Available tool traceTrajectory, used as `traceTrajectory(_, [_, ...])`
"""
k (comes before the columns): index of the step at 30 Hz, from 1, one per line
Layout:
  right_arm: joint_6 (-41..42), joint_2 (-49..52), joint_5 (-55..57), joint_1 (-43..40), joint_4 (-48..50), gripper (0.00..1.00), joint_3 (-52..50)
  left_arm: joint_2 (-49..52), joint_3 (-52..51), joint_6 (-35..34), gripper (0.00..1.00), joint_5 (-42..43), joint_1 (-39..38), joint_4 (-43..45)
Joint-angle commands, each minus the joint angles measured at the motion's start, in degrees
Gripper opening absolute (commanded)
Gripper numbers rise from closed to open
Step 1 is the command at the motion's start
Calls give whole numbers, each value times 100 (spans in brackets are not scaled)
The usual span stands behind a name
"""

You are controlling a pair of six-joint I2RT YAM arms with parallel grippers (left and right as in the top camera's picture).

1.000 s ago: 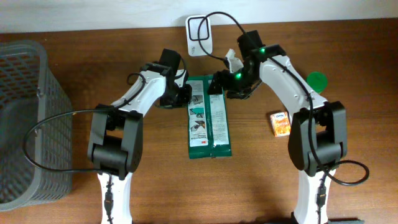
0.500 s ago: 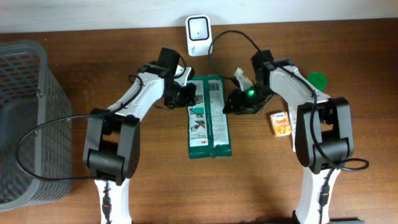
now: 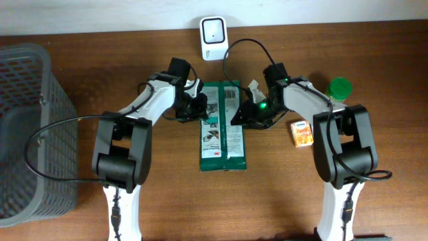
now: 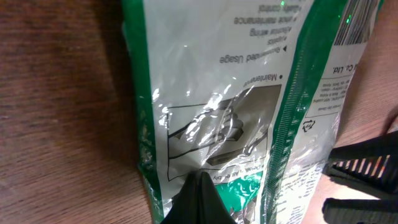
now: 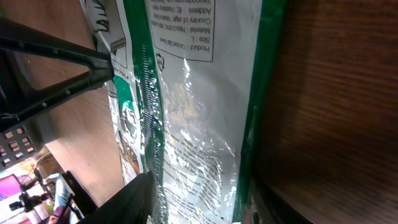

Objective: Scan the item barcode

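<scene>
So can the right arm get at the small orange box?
Probably yes: the orange box lies uncovered beside the right arm. Its jaws are at the green packet, so it must pull back first.

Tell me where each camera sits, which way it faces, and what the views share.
Overhead: fixed above the table, facing down on the green packet, basket and white scanner; both arms show, left end effector and right end effector at the packet.
Left wrist: on the left arm, facing the packet's left edge past its own fingertips.
Right wrist: on the right arm, facing the packet's right edge between its own fingers.
Shared: all see the packet; each wrist view catches black bars, probably the other end effector.
</scene>
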Motion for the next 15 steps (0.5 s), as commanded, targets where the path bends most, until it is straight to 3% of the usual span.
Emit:
traceTrajectory(1, [269, 179, 175, 245, 168, 47, -181, 306, -44, -114, 0, -155, 81, -81])
traceTrajectory(7, [555, 179, -181, 651, 1099, 45, -181, 306, -44, -116, 0, -155, 81, -90])
traceTrajectory(11, [568, 177, -184, 728, 1342, 31, -181, 306, -44, -114, 0, -157, 81, -116])
traceTrajectory(15, [562, 175, -210, 365, 1126, 29, -181, 306, -44, -111, 0, -157, 81, -120])
